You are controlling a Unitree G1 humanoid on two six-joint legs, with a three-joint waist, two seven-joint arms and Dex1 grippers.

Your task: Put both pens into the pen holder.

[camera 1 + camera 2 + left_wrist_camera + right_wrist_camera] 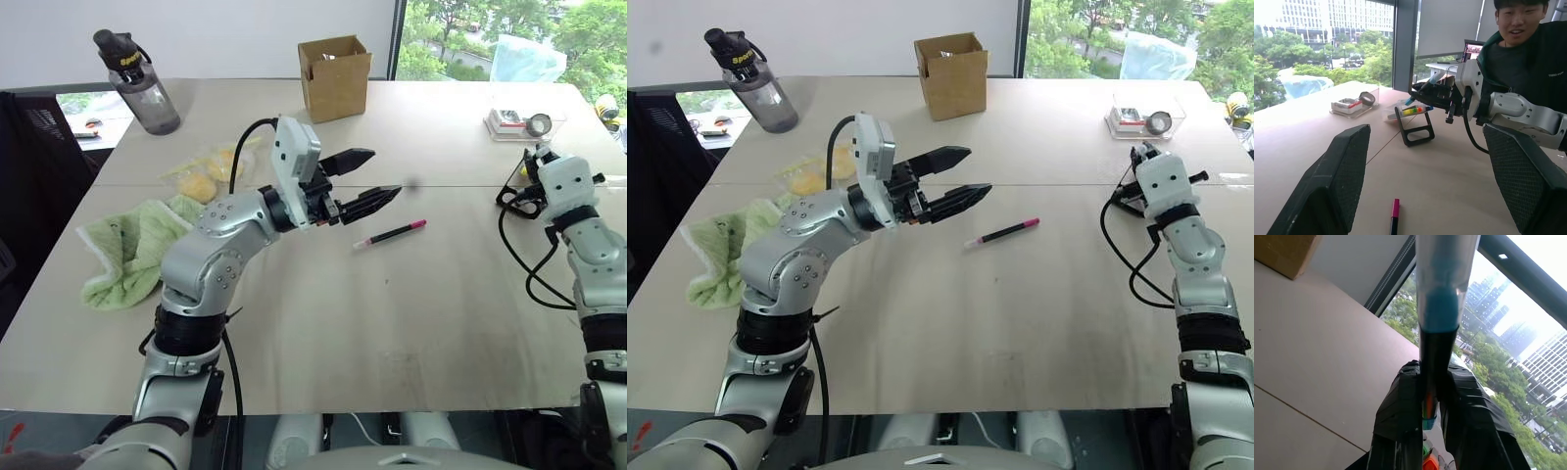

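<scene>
The magenta-capped pen [390, 235] lies flat on the table, just beyond and below my left gripper [382, 174]. That gripper hovers above the table with its fingers [1332, 181] wide apart and nothing between them. At the right edge of the table, my right gripper [1422, 93] is shut on the black barrel of the light-blue pen [1439, 313]. It holds the pen slanted over the pen holder [1413, 111], a small clear box on a black stand with coloured marker ends showing. The pen's lower end sits at the holder's mouth.
A brown cardboard box [335, 75] stands at the back centre and a water bottle [142, 88] at the back left. A green towel [127, 250] and a bag of yellow items [211, 171] lie left. A clear tray [524, 122] holds a tape roll. A person [1528, 44] sits beyond the right arm.
</scene>
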